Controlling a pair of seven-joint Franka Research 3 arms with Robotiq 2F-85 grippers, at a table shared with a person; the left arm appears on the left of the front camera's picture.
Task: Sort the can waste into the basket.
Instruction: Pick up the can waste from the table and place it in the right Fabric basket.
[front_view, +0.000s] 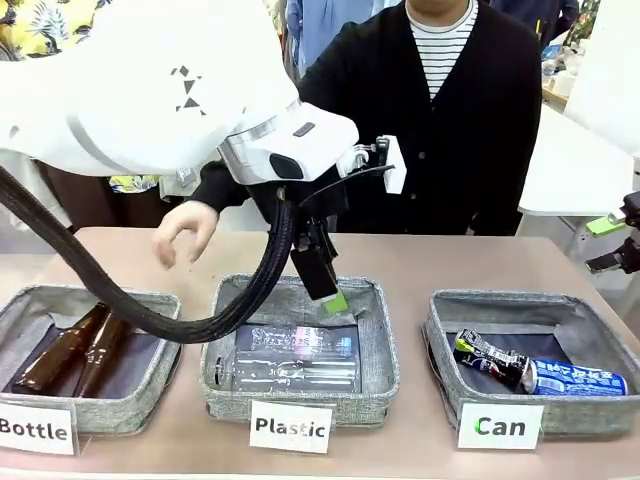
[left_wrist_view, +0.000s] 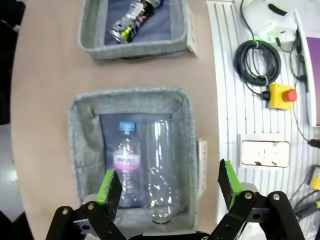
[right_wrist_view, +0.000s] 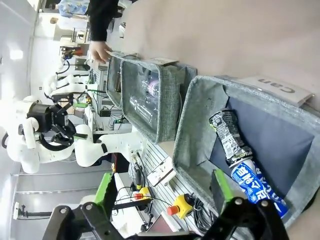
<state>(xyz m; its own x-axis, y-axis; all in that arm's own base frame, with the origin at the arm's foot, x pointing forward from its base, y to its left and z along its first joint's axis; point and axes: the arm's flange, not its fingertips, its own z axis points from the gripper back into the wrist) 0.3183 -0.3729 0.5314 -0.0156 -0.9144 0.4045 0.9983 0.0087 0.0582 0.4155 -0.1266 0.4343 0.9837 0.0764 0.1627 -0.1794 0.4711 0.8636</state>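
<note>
Crumpled black can and blue can fill the basket; both grippers gape.

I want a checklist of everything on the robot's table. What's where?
Surface: brown table, bare between the baskets.
Job's things: black can and blue can lie in the Can basket.
Clutter: two clear bottles in the Plastic basket; brown bottles in the Bottle basket.
Grippers: left gripper open above the Plastic basket; right gripper open, empty, near the Can basket.
Cables: black hose drapes from the left arm.
Surroundings: a person's hand hovers over the far edge.
</note>
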